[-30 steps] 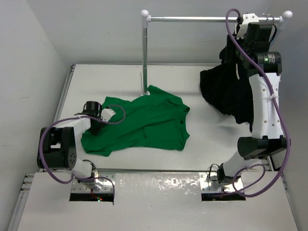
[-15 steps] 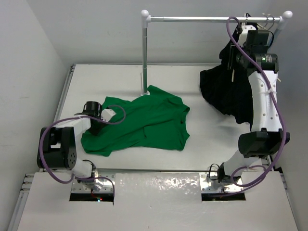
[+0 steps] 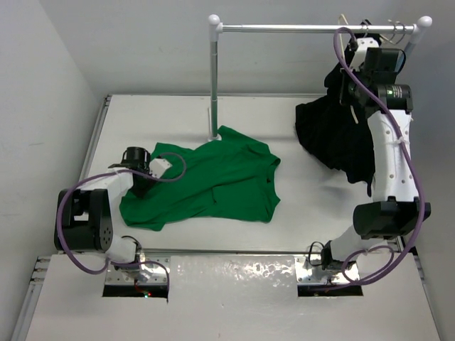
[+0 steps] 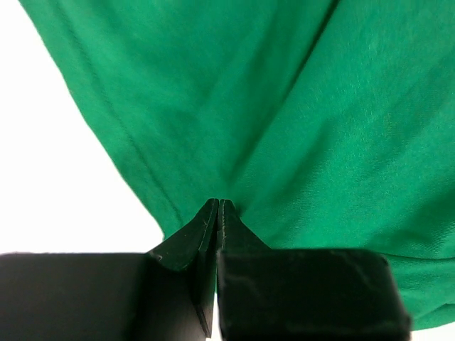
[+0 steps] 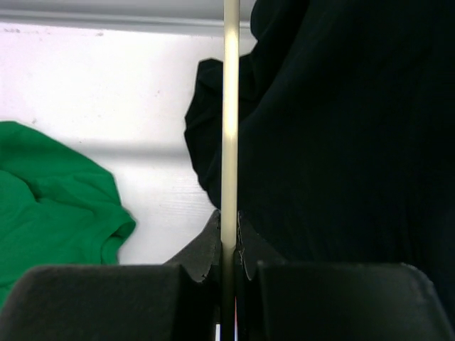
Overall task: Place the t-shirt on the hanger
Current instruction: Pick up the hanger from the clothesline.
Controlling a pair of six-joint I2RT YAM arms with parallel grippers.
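The green t-shirt [image 3: 213,181] lies crumpled on the white table, left of centre. My left gripper [image 3: 146,183] rests low at its left sleeve. In the left wrist view the jaws [image 4: 219,202] are pressed together at the cloth's edge, and the t-shirt's [image 4: 284,106] creases run into the tips. My right gripper [image 3: 355,46] is raised at the right end of the rail. In its wrist view it [image 5: 229,217] is shut on a thin cream bar of the hanger [image 5: 230,106], right beside the black garment [image 5: 341,142].
A metal rail [image 3: 284,28] spans the back on an upright post [image 3: 213,85] that stands just behind the shirt. The black garment [image 3: 334,135] hangs from the rail's right end down to the table. More wire hooks [image 3: 399,28] sit on the rail further right.
The right gripper's jaws have closed onto the cream hanger bar, and the right arm has moved down a little at the rail. The left arm and the t-shirt have stayed still.
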